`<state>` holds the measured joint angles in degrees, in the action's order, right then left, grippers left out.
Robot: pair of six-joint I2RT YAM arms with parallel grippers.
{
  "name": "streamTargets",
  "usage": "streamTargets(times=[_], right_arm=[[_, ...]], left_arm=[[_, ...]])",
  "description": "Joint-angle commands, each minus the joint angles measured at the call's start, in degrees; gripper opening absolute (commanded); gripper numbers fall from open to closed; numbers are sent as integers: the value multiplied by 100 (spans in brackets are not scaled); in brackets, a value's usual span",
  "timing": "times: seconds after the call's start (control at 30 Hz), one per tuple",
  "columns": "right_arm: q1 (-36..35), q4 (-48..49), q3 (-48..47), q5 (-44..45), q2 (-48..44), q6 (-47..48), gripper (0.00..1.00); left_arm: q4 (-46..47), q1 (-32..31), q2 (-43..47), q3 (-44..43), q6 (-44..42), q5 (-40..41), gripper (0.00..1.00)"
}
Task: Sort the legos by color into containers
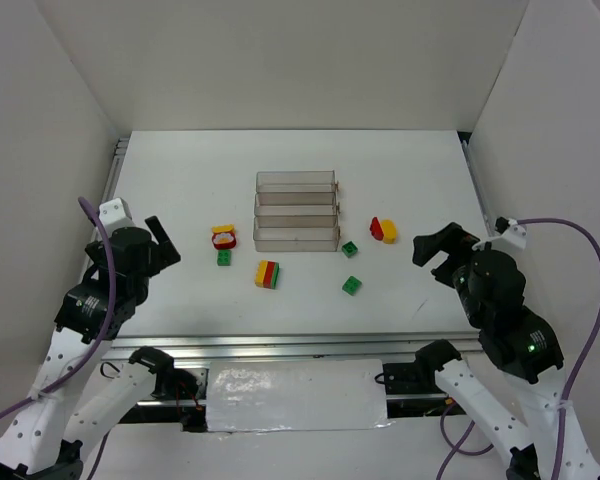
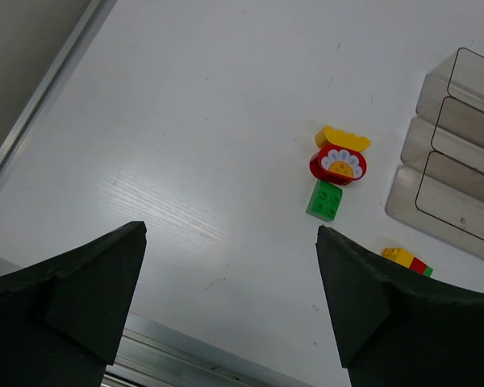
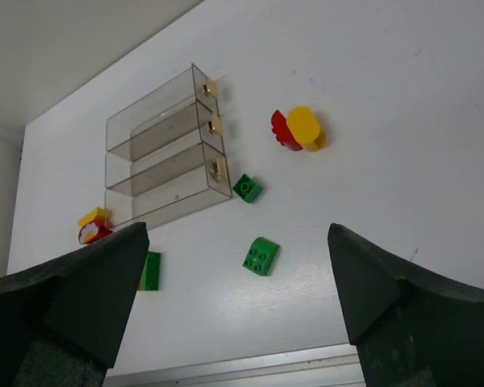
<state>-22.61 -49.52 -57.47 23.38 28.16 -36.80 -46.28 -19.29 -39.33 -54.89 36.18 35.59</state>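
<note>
Presently, sorting unstarted: your left gripper (image 2: 230,234) and right gripper (image 3: 238,234) gape empty; next, pinch the small green plastic brick (image 3: 260,255).

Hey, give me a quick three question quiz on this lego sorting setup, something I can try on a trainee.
1. True or false: the clear tray already holds at least one brick.
2. Which colours make up the three-brick stack lying in front of the tray? A) yellow, red, green B) blue, red, green C) all yellow
3. In one word, what state are the left pincer and the right pincer in?

Key: 1 false, all three troughs are empty. 2 A. 3 open, neither one holds anything.
</note>
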Motion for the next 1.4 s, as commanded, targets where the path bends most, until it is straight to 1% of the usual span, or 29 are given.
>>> streamTargets(times=[0.0,0.1,0.17,0.2,0.23,0.33,0.37,0.4,0.43,0.47,0.5,0.53,0.57,0.63,0.67,0.7,0.83,1.07,1.1,1.13,1.2,1.3,1.37], right_arm=[[11,-163,-229,246,-92,-135,100],[20,-85,-221,142,-135,-39,100],[11,91,-142,-166,-153,32,99],[11,161,-98,-228,-110,6,100],[20,153,-37,-220,-31,-220,100],[11,319,226,-447,557,-634,100],[11,398,332,-648,759,-758,100],[-67,460,429,-659,1196,-907,100],[-164,608,613,-581,1409,-1230,100],[-304,714,710,-267,1768,-1373,100],[-610,968,920,-37,1928,-1679,100],[-752,1101,1009,148,2113,-1803,100],[-841,1198,1053,254,2532,-1909,100],[-1051,1504,1115,299,3000,-2138,100],[-1113,1585,1124,334,3481,-2217,100],[-1166,1690,1098,352,3720,-2348,100],[-1316,1945,1045,273,4889,-2464,97],[-1597,2419,1255,106,5726,-2718,92],[-1597,2473,1291,71,5796,-2719,91],[-1589,2499,1300,27,5928,-2745,85],[-1623,2500,1283,27,6043,-2763,80],[-1668,2386,1221,184,6175,-2833,60],[-1703,2333,1238,237,6149,-2886,55]], left_arm=[[58,30,22,-92,20,35,99],[102,39,66,-74,-24,-8,100],[119,39,66,-65,-32,-44,99],[128,39,66,-65,-41,-52,99],[128,39,66,-65,-41,-53,100],[137,74,40,-65,-67,-96,99],[172,127,22,-65,-102,-123,100],[181,145,5,-48,-120,-158,99],[181,179,-13,-48,-146,-202,100],[181,189,-57,-48,-147,-211,99],[181,189,-66,-48,-155,-219,100],[181,197,-83,-48,-173,-254,100],[190,197,-101,-39,-191,-290,99],[225,197,-110,-21,-217,-316,99],[234,206,-127,-21,-226,-342,100],[225,206,-136,-30,-226,-351,100],[234,215,-171,-39,-261,-386,99],[313,241,-127,-4,-357,-553,99],[313,241,-127,-4,-349,-562,100],[313,241,-110,-4,-358,-588,100],[330,241,-92,5,-366,-606,100],[339,241,-57,5,-366,-624,99],[339,241,-48,5,-366,-624,99]])
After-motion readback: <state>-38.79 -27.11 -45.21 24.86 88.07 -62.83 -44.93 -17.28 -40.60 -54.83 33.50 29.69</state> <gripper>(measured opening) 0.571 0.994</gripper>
